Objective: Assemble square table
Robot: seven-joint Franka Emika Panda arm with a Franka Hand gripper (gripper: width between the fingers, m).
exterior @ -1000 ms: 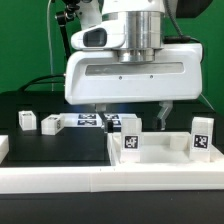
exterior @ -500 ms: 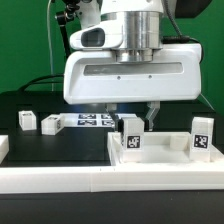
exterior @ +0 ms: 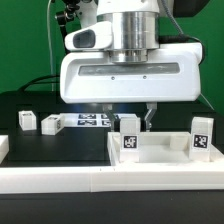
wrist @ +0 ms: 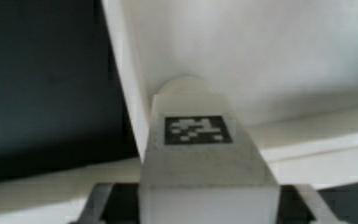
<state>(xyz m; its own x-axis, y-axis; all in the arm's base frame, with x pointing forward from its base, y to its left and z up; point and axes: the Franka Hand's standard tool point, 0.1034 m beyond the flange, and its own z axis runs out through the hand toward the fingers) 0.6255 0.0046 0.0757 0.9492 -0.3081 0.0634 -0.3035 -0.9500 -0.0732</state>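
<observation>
Claw: my claw [exterior: 131, 121] hangs under the big white wrist housing at the centre of the exterior view, fingers pointing down at the bench [exterior: 60, 148].
Claw state: narrow, with one finger on each side of the standing leg [exterior: 130, 138]. The pads press on it.
Standing leg: a short white block, upright, its black-and-white tag facing the exterior camera. It stands at the corner of the slab [exterior: 165, 150] towards the exterior view's left.
Wrist view: the same leg [wrist: 197, 140] fills the middle of the picture with its tag clear, and it runs down between the dark fingers of my claw [wrist: 197, 203].
Slab: the white square tabletop with a raised rim lies flat in the lower right of the exterior view. In the wrist view its pale surface [wrist: 300, 90] lies beside the black bench [wrist: 43, 90].
Corner leg: a second tagged leg [exterior: 201, 137] stands upright at the slab's corner on the exterior view's right.
Loose legs: one leg [exterior: 25, 120] and another leg [exterior: 50, 123] sit near each other on the bench at the exterior view's left, well apart from the slab.
Marker board: the marker board [exterior: 90, 120] lies flat behind my fingers, between the loose legs and the slab.
Border rail: the long white border rail [exterior: 90, 185] runs across the foreground.
</observation>
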